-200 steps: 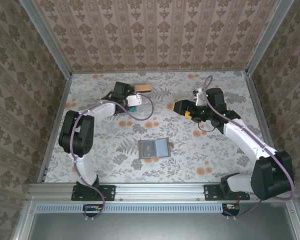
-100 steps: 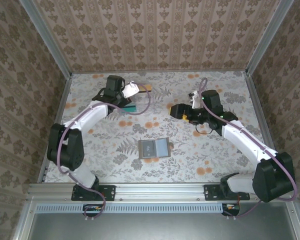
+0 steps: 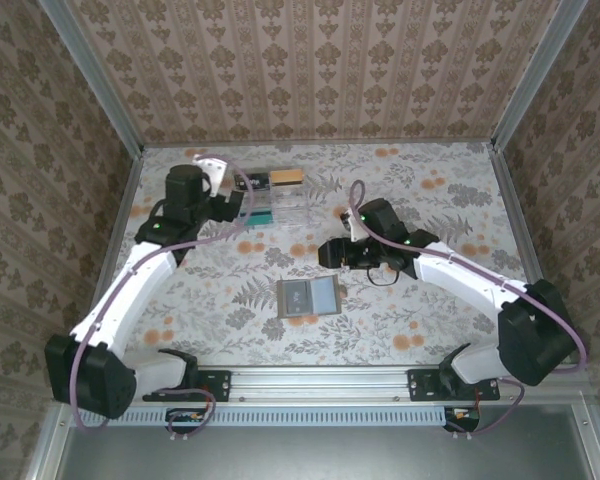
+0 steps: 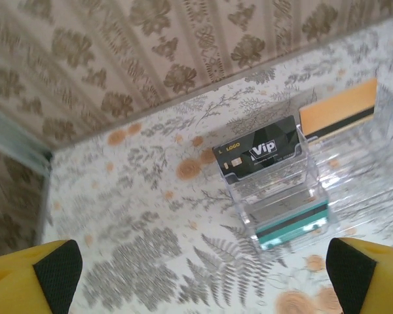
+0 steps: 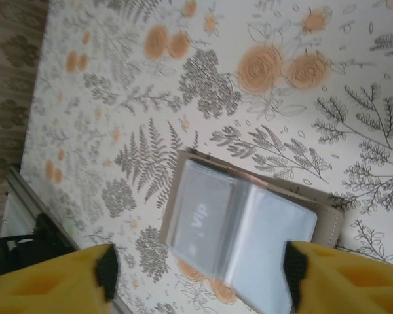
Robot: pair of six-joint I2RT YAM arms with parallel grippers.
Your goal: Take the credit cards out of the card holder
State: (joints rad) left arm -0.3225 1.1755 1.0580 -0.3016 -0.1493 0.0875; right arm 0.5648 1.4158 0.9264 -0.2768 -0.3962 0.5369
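— So, what's biggest out there?
— The flowered surface (image 3: 420,310), with both arms stretched across it. At the far left stands a clear plastic tray (image 4: 281,190) with stepped slots. A black VIP card (image 4: 259,152) stands in one slot. A tan card (image 4: 337,114) is beyond it, and a teal-edged card (image 4: 291,227) is in the nearest slot.
— And the card holder?
— The card holder (image 3: 308,297) lies opened flat near the middle of the surface, well apart from the tray. A pale card (image 5: 200,222) marked VIP sits under the clear pocket of one panel. Whether the other panel has one I cannot tell.
— The claws?
— The left claw (image 4: 203,271) faces the tray, fingers spread wide with nothing between them. The right claw (image 5: 200,268) hovers near the card holder, on its far side, fingers apart too and gripping nothing.
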